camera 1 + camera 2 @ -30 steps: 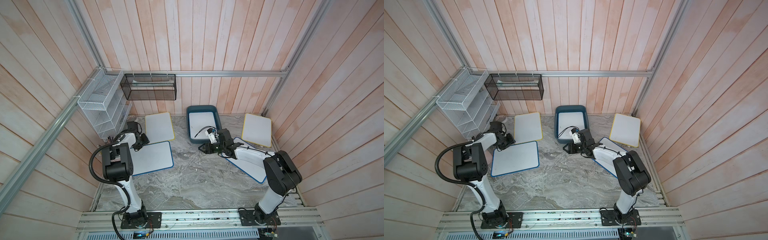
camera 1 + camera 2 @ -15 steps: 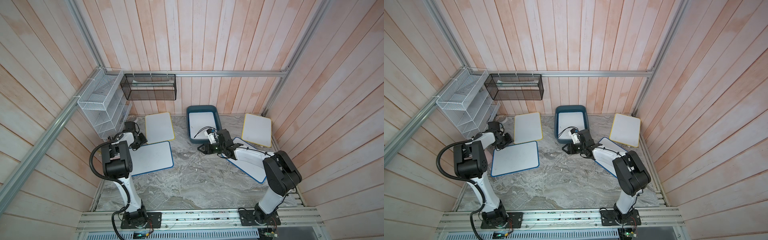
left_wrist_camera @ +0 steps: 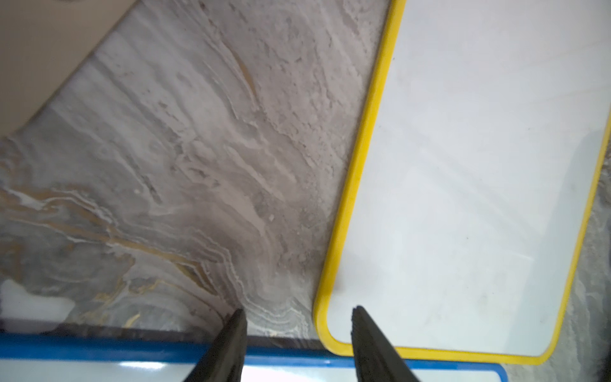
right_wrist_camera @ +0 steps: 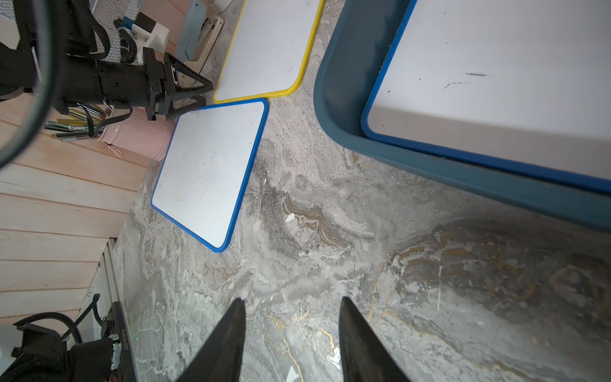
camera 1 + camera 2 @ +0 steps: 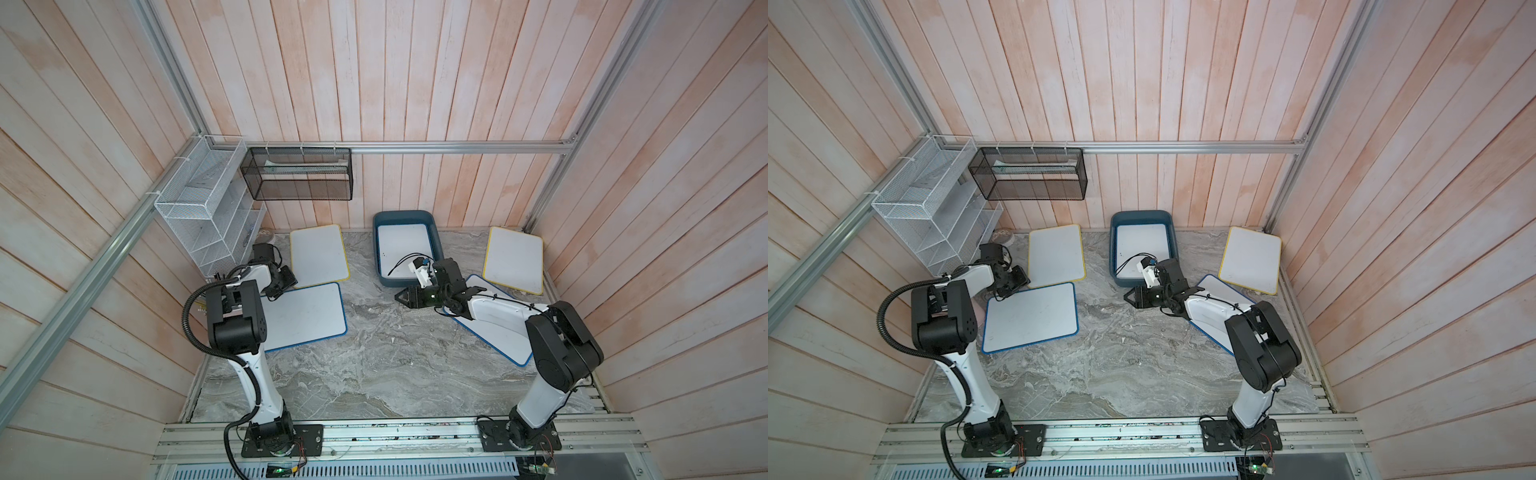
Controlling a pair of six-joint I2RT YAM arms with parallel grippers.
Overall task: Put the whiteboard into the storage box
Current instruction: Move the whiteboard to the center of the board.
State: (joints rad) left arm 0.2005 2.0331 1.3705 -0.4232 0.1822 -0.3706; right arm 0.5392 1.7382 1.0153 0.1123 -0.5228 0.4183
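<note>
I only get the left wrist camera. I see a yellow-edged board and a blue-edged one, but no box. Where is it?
Observer: The box sits at the far edge of the table, about midway along it.
Operator: Is anything in it?
Observer: Yes, a blue-edged board lies inside.
Operator: What's the other arm doing?
Observer: The right arm holds its jaws open and empty, just in front of the box.
</note>
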